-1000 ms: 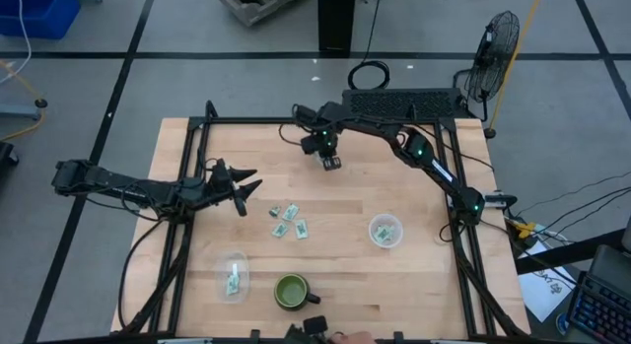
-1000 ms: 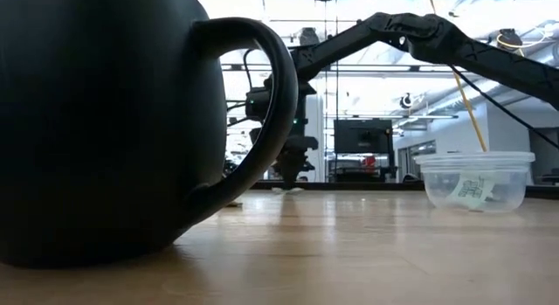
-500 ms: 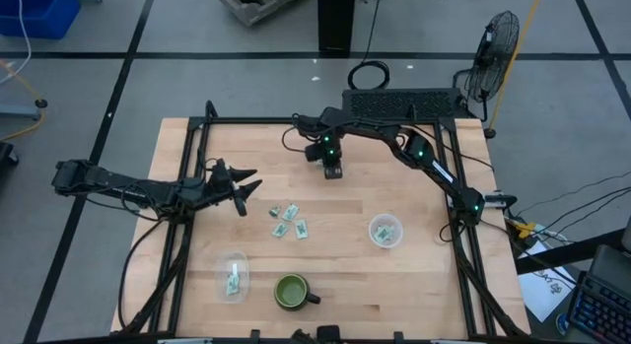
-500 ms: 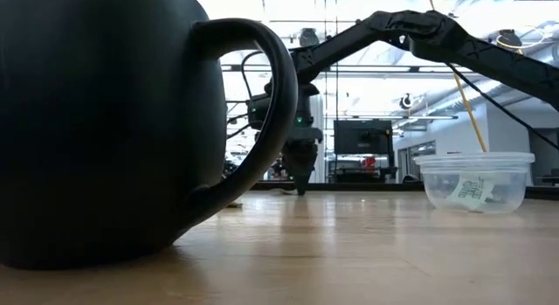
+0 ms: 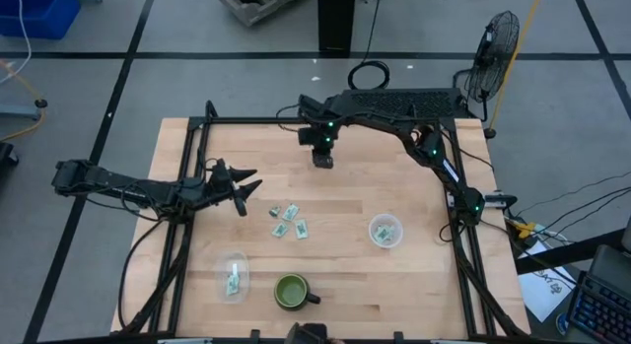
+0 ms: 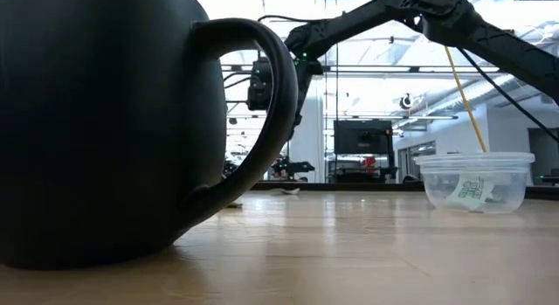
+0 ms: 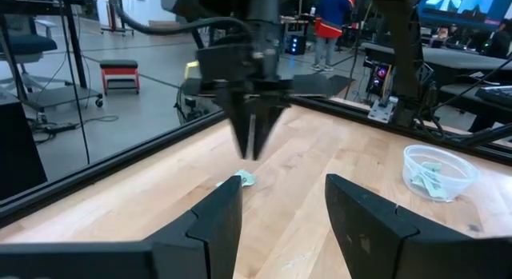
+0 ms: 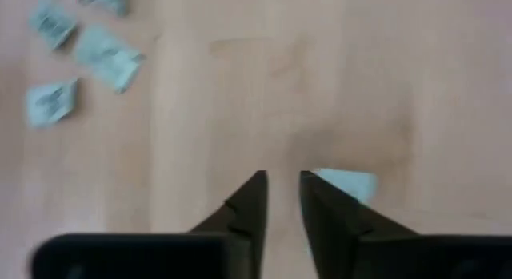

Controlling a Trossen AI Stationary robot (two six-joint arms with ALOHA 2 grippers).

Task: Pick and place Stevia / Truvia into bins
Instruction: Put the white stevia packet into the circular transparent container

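From my remote station: the right gripper (image 5: pixel 322 159) hangs over the far middle of the pale, straight-grained wooden table (image 5: pixel 414 285), its two dark tapered fingers (image 8: pixel 240 215) parted by only a narrow slit, with nothing between them. One loose packet (image 8: pixel 346 184), a flat pale-green paper rectangle, lies on the wood just beside one fingertip; whether it touches, I cannot tell. The left wrist camera shows that same gripper pointing down at a slant, clear of the table, with the packet lying under it. The left gripper (image 5: pixel 242 191) waits at the table's left side, its tapered black fingers (image 7: pixel 216 223) parted partway and empty. A cluster of four packets (image 5: pixel 288 221), creased and lying at odd angles, sits near the table's centre, well apart from both grippers. The right clear cup (image 5: pixel 385 231), round, thin-walled and see-through, holds a few crumpled packets; the left clear cup (image 5: pixel 234 273) holds at least one. Between the cups, nearer the front edge, stands a dark green mug (image 5: pixel 291 292), rounded and glossy, its looped handle turned toward the right cup.
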